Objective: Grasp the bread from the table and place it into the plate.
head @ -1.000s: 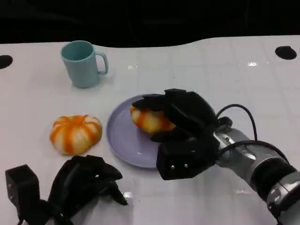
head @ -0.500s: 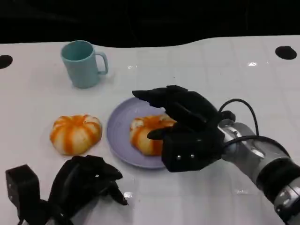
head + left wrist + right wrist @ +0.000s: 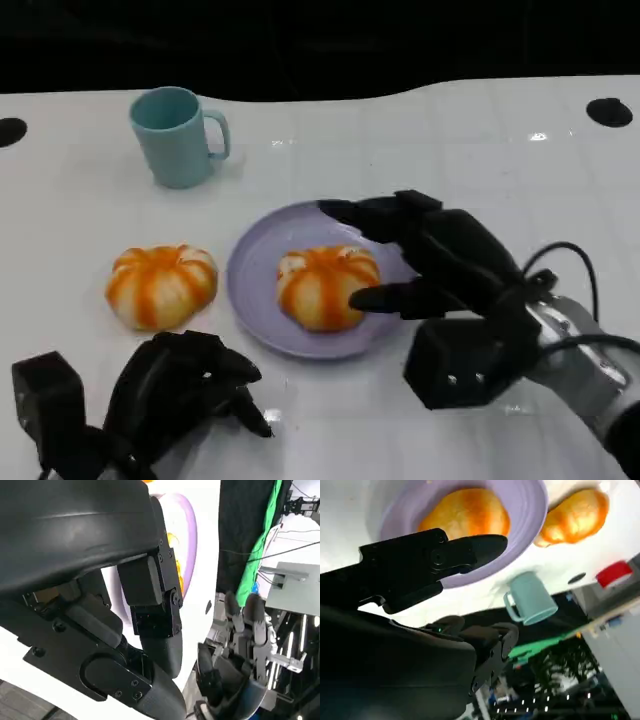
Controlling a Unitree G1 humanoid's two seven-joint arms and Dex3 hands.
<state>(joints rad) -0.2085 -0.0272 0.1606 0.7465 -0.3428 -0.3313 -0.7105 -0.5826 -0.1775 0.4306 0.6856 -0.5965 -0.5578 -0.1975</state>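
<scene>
A round orange-and-white bread (image 3: 325, 286) lies on the lilac plate (image 3: 246, 272) at the middle of the table. My right hand (image 3: 445, 268) hovers just right of the plate with its fingers spread over the rim, holding nothing; its thumb tip is at the bread's right side. The right wrist view shows that bread (image 3: 465, 512) on the plate (image 3: 532, 510) beyond my fingers (image 3: 445, 555). A second, similar bread (image 3: 161, 285) sits on the table left of the plate. My left hand (image 3: 178, 395) rests near the front edge, fingers curled in, holding nothing.
A teal mug (image 3: 177, 135) stands at the back left, its handle pointing right. The second bread (image 3: 575, 515) and the mug (image 3: 530, 600) also appear in the right wrist view. A slice of the plate's rim (image 3: 189, 530) shows past my left hand's shell.
My right hand lowered the bread onto the plate, let go of it and drew back to the right. The left hand has not moved.
</scene>
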